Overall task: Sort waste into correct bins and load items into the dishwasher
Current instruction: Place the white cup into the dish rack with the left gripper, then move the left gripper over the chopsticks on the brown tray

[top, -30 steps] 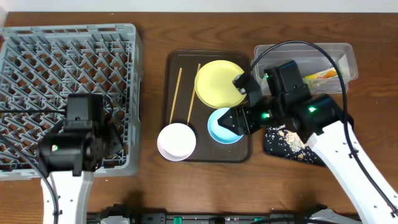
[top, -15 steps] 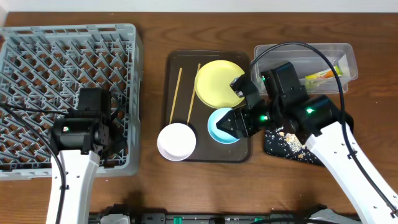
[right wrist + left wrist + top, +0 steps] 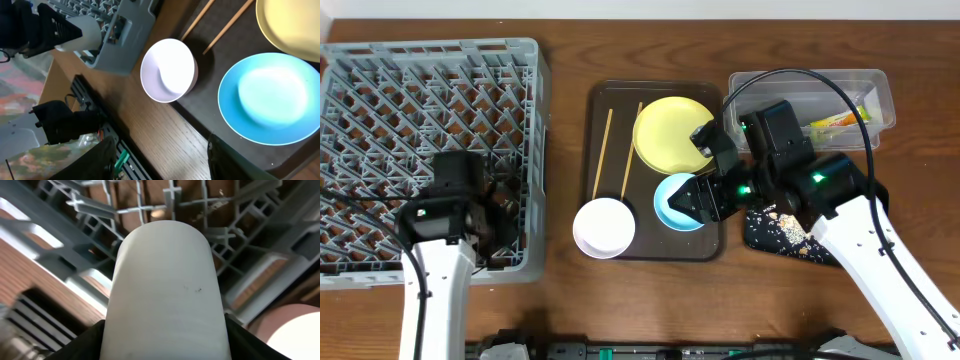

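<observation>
We are likely loading dishes: right claw (image 3: 698, 196), spread wide and empty, is hovering over the light blue bowl (image 3: 265, 97) mid-frame, next needing its rim; left claw (image 3: 70, 31) is gripping a white cylinder (image 3: 165, 290) over the dish rack (image 3: 420, 90).

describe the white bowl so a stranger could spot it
Find the dark brown tray mid-table. The white bowl sits at its corner nearest the robot, on the side of the grey rack. Its neighbours are a blue bowl and a yellow plate; only it is white.
</observation>
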